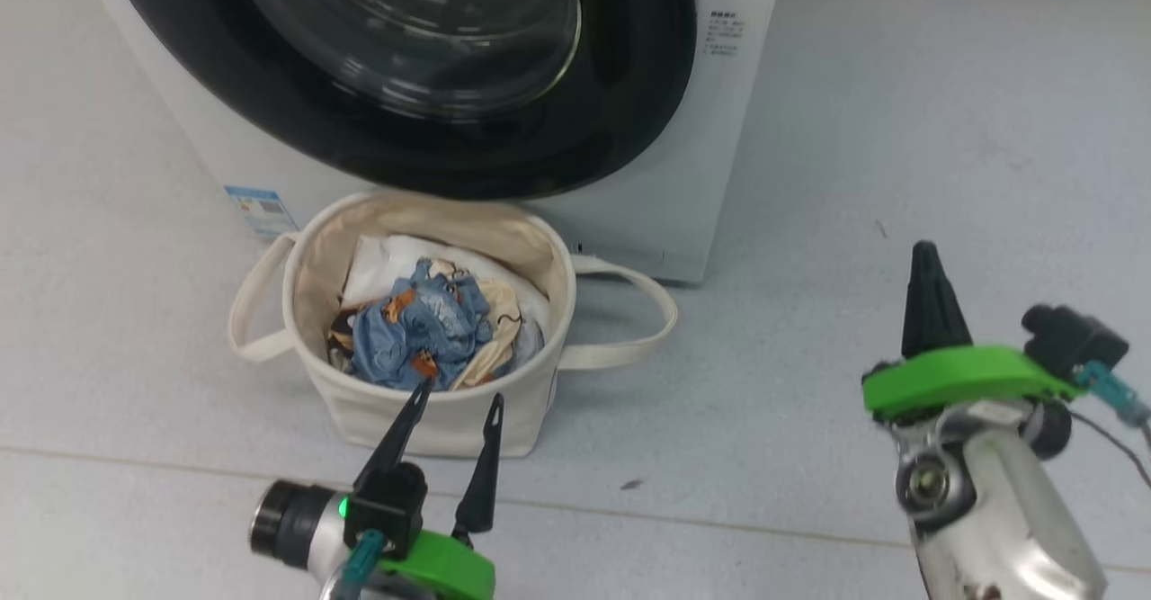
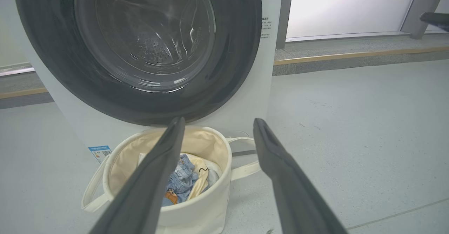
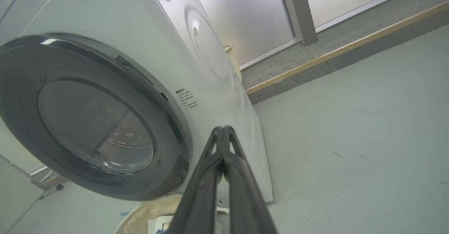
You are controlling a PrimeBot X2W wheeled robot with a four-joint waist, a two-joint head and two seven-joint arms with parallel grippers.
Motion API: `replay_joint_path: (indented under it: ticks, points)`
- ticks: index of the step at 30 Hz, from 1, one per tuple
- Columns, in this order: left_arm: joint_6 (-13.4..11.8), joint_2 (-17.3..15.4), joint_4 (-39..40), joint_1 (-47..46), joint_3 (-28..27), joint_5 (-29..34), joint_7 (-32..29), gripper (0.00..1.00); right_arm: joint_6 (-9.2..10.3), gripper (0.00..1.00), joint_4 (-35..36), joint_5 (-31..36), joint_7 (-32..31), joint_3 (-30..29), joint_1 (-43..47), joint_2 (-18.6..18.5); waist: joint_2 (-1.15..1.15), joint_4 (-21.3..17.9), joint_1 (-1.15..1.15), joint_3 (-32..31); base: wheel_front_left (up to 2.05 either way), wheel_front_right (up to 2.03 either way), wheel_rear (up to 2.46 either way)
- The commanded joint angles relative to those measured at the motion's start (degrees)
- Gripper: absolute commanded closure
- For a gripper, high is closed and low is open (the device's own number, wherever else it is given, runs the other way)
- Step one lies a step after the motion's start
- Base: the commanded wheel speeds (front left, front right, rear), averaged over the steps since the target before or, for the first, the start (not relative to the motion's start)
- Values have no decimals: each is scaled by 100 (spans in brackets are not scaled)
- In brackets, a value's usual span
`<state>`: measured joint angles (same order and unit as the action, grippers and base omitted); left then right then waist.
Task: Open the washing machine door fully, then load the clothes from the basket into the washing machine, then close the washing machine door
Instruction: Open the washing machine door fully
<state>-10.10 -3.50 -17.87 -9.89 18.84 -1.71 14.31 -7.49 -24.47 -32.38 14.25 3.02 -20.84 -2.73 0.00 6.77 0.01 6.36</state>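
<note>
Left end effector [image 1: 459, 393]: the two dark fingers are spread, with nothing between them. It hovers at the near side of the basket, tips over the near rim in the head view.
Left wrist view: one finger [image 2: 154, 171] crosses in front of the basket's mouth; the other lies over the floor beside a loop handle.
Right end effector [image 1: 924, 254]: the fingers are pressed together into a single point, pinching nothing. It is over bare floor, well apart from the basket, off the washer's right front corner.
Clothes [image 1: 423, 321]: a crumpled heap of light blue and cream fabric with orange-brown prints. It sits low inside the basket, on a white cloth [image 1: 387, 258].
Basket [image 1: 432, 420]: a round cream canvas tub, upright on the floor [image 1: 899, 132]. It stands just beside the washer's front, below the door's lower edge, with a loop handle [image 1: 647, 312] out to each side.
Washing machine door [image 1: 405, 155]: glossy black rim and clear glass centre, lying closed against the front.
Washing machine [image 1: 683, 177]: white body, with a blue label sticker [image 1: 261, 209] low at its front left corner.
</note>
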Motion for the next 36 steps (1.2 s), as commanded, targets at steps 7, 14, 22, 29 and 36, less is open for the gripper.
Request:
replay_joint_path:
  ticks: [7,14,22,29,36]
  points:
    - [-155,50,308,-595,124,-80,69,0,0,100,-492,-2198,-1285,-276,-1592,-122,0,206,-1,844,0,0,0]
    - [-355,60,362,-875,425,-291,69,0,0,100,-695,-3135,-2212,-481,-2545,-453,0,417,-1,1329,0,0,0]
    - [-626,61,457,-1216,875,-581,69,0,0,100,-891,-4403,-3521,-756,-3566,-533,0,630,-1,1862,0,0,0]
    - [-809,61,517,-1332,1035,-819,69,0,0,100,-1071,-4766,-4068,-796,-4246,-614,0,808,-1,2237,0,0,0]
    - [-923,62,625,-1478,1175,-917,69,0,0,100,-1389,-4975,-4512,-838,-4880,-662,0,969,-1,2600,0,0,0]
